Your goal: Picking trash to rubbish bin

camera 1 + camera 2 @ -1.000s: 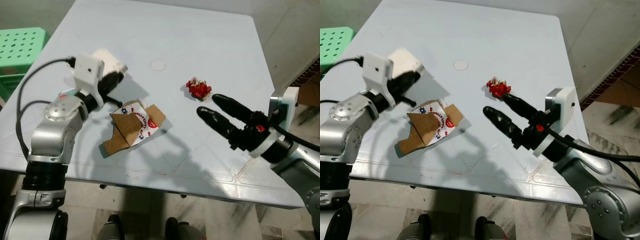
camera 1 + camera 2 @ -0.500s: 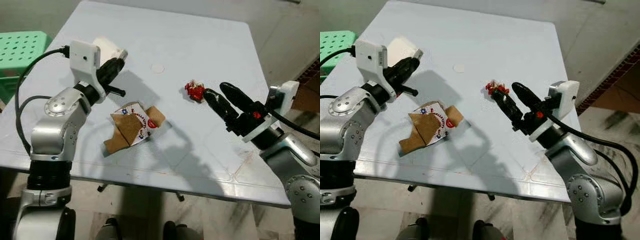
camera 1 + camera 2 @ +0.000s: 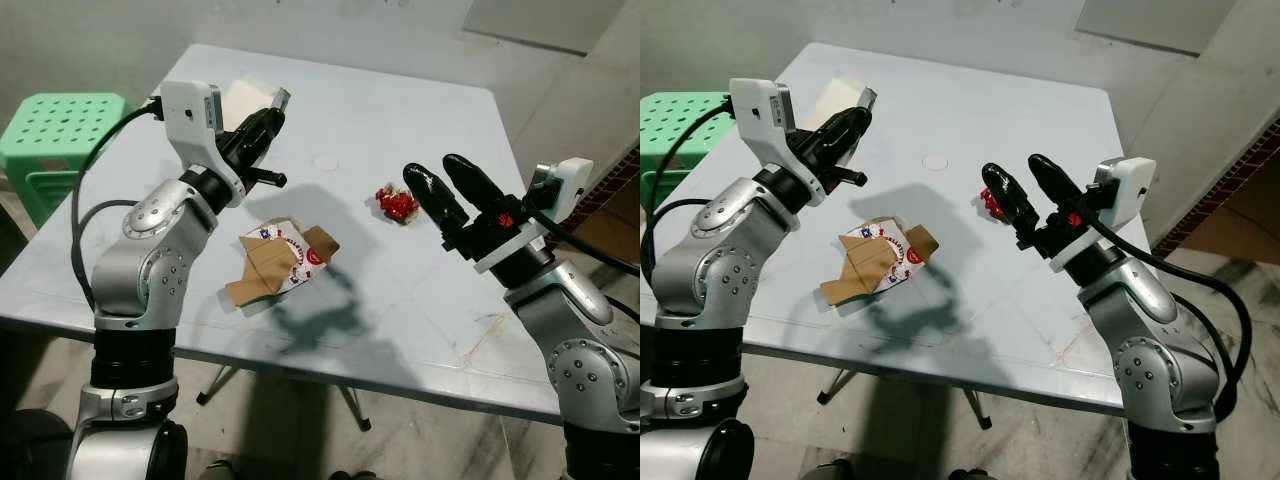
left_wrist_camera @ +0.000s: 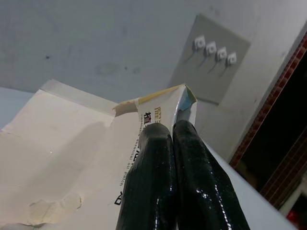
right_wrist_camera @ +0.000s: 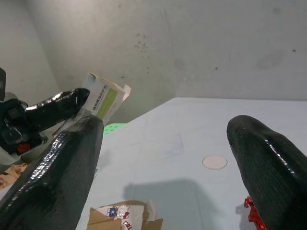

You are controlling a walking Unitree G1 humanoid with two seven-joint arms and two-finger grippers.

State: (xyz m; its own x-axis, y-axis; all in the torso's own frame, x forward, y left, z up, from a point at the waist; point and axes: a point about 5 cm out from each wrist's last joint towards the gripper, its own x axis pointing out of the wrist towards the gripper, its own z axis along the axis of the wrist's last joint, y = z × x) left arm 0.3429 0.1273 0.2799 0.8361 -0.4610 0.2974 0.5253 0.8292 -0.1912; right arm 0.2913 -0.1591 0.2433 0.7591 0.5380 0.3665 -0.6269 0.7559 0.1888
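Two pieces of trash lie on the table (image 3: 400, 300): a red wrapper (image 3: 397, 204) and a torn cardboard packet (image 3: 283, 259).

Left eye view: the right gripper (image 3: 440, 185), fingers spread, hangs just beside the wrapper. Best to lower so the fingers straddle it, then close low against the tabletop. The left gripper (image 3: 262, 118) is raised, clamped on a white carton (image 3: 245, 98).

Right eye view: one right finger partly covers the wrapper. No bin visible, only a green stool (image 3: 680, 110).

Left wrist view: fingers (image 4: 153, 182) pressed together on the carton's flap; print only partly readable.

Right wrist view: wrapper cut off at the frame edge; fingers wide apart.
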